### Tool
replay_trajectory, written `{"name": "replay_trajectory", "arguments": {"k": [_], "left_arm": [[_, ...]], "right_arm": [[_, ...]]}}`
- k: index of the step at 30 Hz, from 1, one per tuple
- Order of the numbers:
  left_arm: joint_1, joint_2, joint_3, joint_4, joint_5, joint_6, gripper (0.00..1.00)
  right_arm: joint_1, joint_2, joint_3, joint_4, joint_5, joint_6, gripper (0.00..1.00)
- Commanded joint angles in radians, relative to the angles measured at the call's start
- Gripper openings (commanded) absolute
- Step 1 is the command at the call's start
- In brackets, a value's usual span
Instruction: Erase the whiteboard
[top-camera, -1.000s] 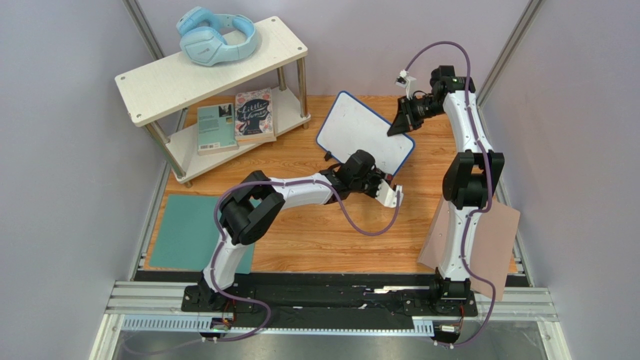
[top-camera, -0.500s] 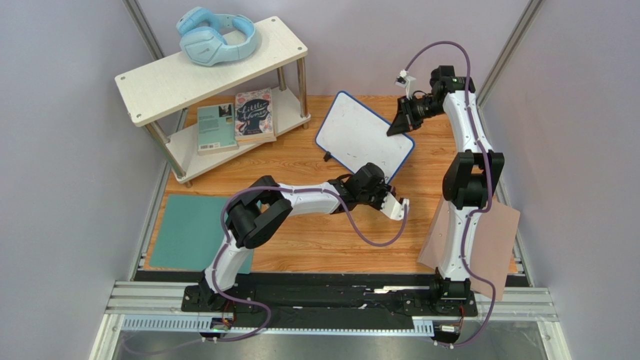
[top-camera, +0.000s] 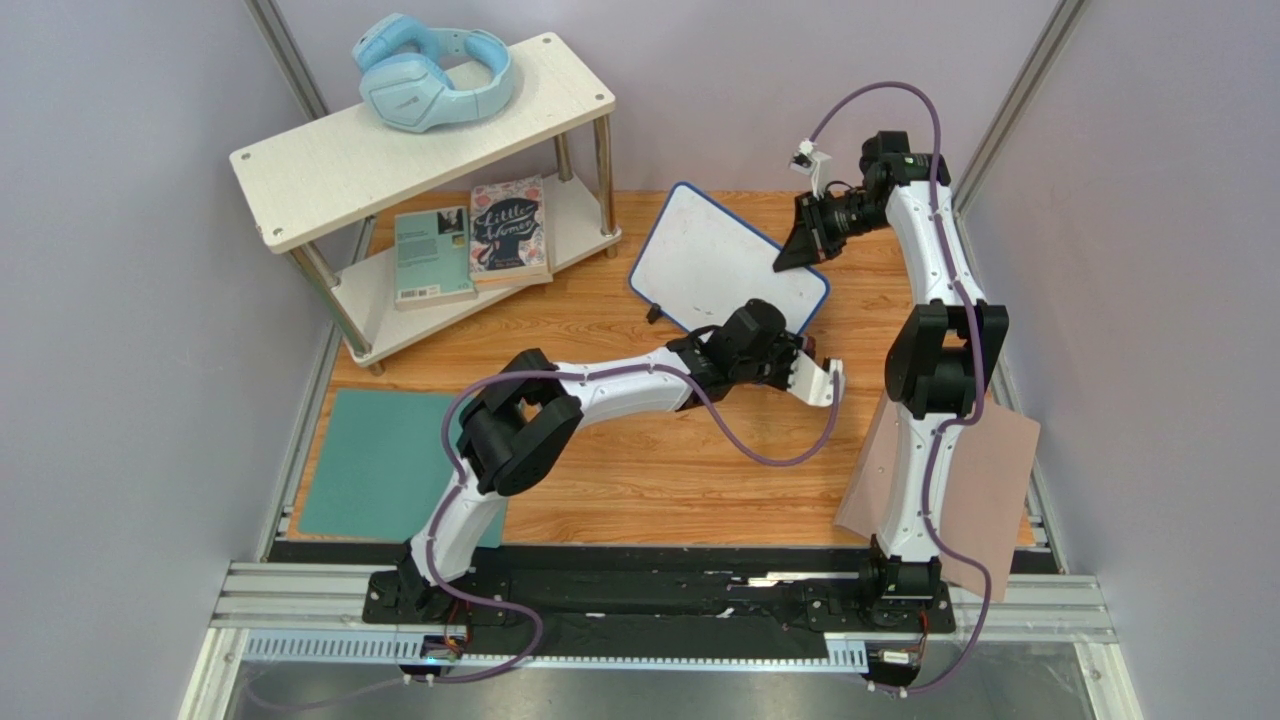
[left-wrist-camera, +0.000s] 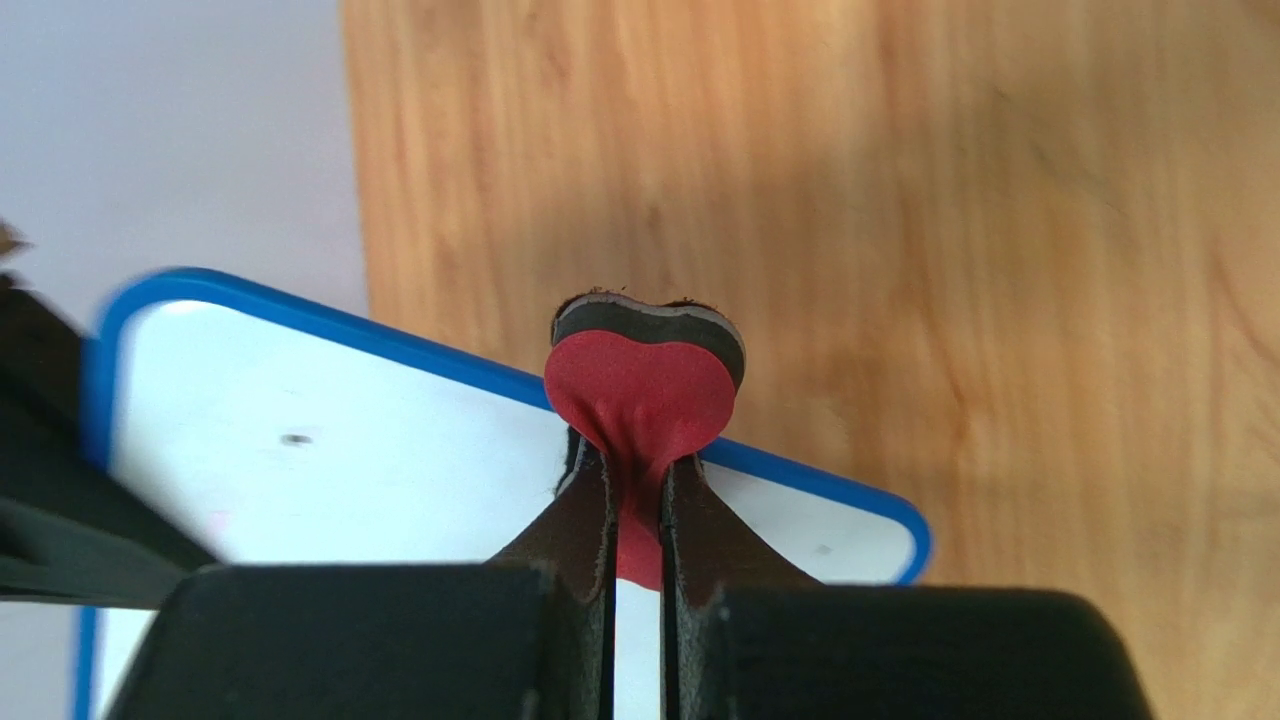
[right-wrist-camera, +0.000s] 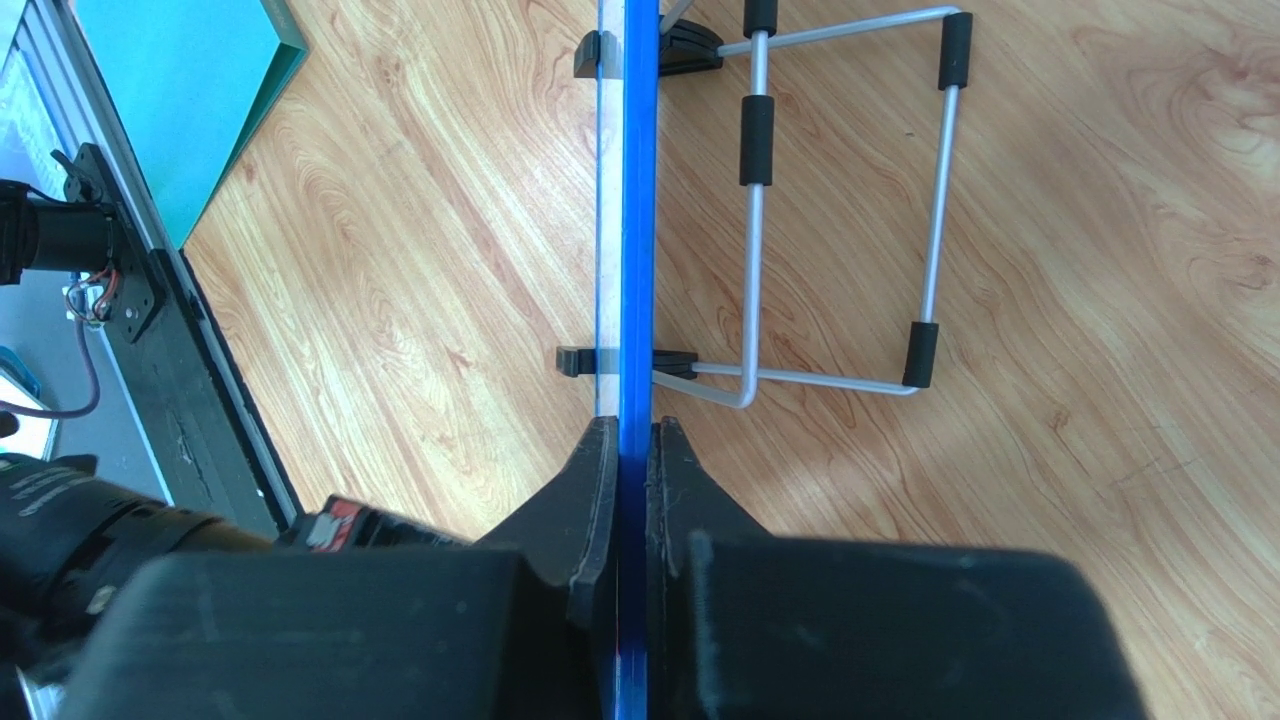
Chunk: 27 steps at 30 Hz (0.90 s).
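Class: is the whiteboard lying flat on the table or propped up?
Propped up: the whiteboard rests on a wire stand, its edge pinched by the right gripper.

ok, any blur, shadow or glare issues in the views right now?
Left wrist: red pad in focus, whiteboard rim soft, broad shadow on the table. Right wrist: wood grain sharp, right end effector dark, soft near the lens. Top external: even light, no glare.

The whiteboard (top-camera: 706, 270) looks smooth, the eraser (left-wrist-camera: 643, 398) felt-like, the table (top-camera: 646, 465) wood-grained, the stand (right-wrist-camera: 756, 120) metal wire.
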Motion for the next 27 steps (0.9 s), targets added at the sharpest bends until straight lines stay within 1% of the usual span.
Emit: {"name": "replay_trajectory", "arguments": {"k": [1, 3, 12, 16, 19, 22, 27], "left_arm": [[0.012, 0.023, 0.089, 0.131, 0.006, -0.014, 0.0], [0.012, 0.029, 0.088, 0.117, 0.009, -0.018, 0.0], [0.006, -0.018, -0.073, 0.143, 0.019, -0.092, 0.0], [0.014, -0.028, -0.134, 0.162, -0.055, -0.12, 0.0], [0.038, -0.038, -0.158, 0.15, -0.052, -0.162, 0.0], [0.054, -0.037, -0.164, 0.142, -0.073, -0.172, 0.0], [0.078, 0.001, -0.118, 0.091, -0.08, -0.187, 0.0]], "right_arm": [[0.046, 0.069, -0.027, -0.134, 0.096, -0.06, 0.0], [0.046, 0.069, -0.027, -0.135, 0.096, -0.062, 0.0], [0.046, 0.072, -0.028, -0.132, 0.092, -0.06, 0.0], [0.046, 0.07, -0.027, -0.132, 0.093, -0.059, 0.0], [0.048, 0.069, -0.025, -0.134, 0.099, -0.059, 0.0], [0.046, 0.069, -0.022, -0.132, 0.101, -0.059, 0.0], [0.046, 0.069, -0.022, -0.132, 0.095, -0.056, 0.0]]}}
